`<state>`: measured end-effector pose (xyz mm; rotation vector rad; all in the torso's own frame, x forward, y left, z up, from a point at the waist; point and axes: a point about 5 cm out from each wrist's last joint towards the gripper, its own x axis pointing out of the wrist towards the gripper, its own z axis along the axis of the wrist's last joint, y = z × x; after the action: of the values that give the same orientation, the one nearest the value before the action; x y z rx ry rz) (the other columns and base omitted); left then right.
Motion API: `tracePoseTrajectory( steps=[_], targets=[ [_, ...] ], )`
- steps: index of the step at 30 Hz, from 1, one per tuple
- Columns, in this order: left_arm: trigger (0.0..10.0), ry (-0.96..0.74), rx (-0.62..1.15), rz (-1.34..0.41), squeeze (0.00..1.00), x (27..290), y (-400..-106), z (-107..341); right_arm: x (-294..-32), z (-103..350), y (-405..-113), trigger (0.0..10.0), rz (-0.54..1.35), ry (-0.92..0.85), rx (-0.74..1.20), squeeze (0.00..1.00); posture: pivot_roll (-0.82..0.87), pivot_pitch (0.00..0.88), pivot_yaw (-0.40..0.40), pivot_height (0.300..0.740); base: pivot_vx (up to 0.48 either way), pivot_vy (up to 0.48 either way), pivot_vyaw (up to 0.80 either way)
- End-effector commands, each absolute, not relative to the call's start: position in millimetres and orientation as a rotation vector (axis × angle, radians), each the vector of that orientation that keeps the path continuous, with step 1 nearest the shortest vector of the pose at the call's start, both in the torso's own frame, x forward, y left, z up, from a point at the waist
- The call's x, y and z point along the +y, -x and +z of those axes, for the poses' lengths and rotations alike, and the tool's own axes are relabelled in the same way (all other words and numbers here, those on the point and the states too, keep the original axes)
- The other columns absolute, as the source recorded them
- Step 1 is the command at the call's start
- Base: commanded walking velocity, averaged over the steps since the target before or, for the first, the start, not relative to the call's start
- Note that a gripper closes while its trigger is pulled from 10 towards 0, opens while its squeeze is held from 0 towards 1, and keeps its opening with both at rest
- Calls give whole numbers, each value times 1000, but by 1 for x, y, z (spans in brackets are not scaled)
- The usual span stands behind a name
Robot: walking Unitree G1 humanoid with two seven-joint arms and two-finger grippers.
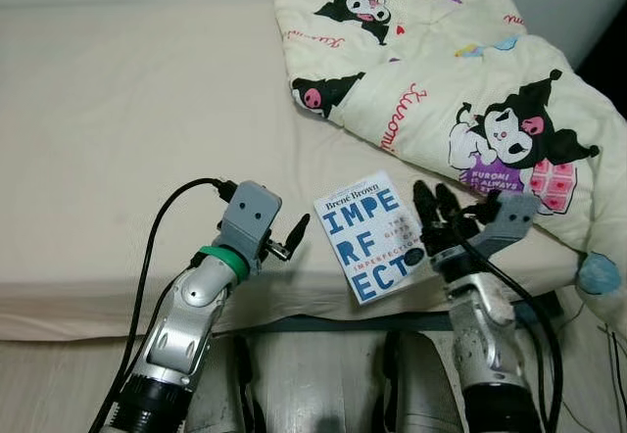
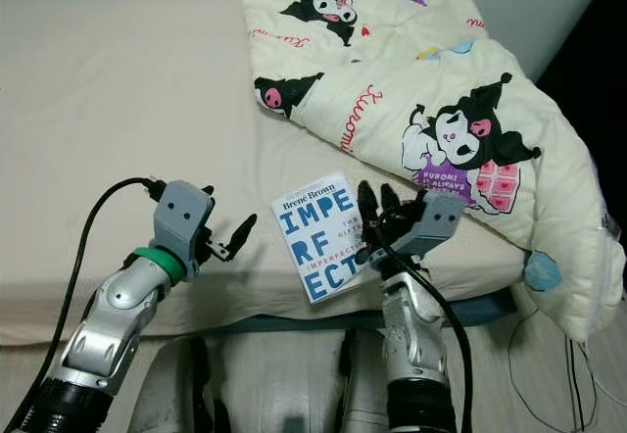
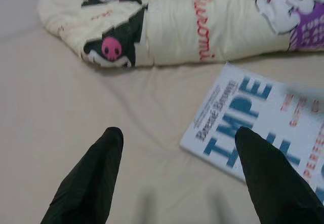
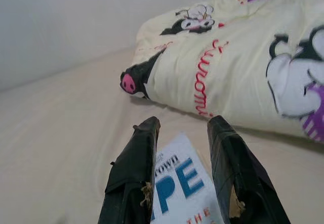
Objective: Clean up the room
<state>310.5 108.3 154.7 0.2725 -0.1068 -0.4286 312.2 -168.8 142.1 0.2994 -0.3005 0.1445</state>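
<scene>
Bed [image 1: 118, 110] takes up most of the head view, cream sheet, near edge running across the lower part of the frame. Quilt [image 1: 470, 90] with cartoon print bunched in the upper right, one corner hanging off the bed's right side.

Left arm [image 1: 186, 325] rises from lower left, forearm angled up toward centre, wrist bent so the left gripper [image 1: 294, 235] points forward and slightly right, past the book. Its fingers [image 3: 96, 178] stand wide apart in the wrist view, holding nothing, hovering over bare sheet just beside the book's corner.

Right arm [image 1: 485, 335] comes up from lower right, nearly vertical. Right gripper [image 1: 438, 213] sits at the book's right edge, fingers parted by a narrow gap (cover visible between them in the wrist view); whether they touch the cover I cannot tell.

Book [image 1: 370, 235], white cover with blue letters, lies flat near the bed's near edge, lower centre, tilted, between the two grippers.
</scene>
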Motion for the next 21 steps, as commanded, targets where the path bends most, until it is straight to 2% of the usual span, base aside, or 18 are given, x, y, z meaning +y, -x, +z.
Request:
tracePoseTrajectory(
  steps=[1, 8, 21],
  targets=[
    [10000, -269, -98, -438, 0, 107, -309, 154, -166, 145, -309, 10000, 141, -281, -316, 0, 20, 139, 71, 615, 0, 0, 0],
    [10000, -274, -75, -440, 0, 107, -306, 145, -158, 137, -306, 10000, 148, -289, -278, 0, 19, 138, 69, 654, 0, 0, 0],
    [10000, -228, -15, -439, 0, 106, -307, 134, -160, 126, -304, 10000, 136, -263, -233, 0, 16, 122, 62, 702, 0, 0, 0]
  ],
)
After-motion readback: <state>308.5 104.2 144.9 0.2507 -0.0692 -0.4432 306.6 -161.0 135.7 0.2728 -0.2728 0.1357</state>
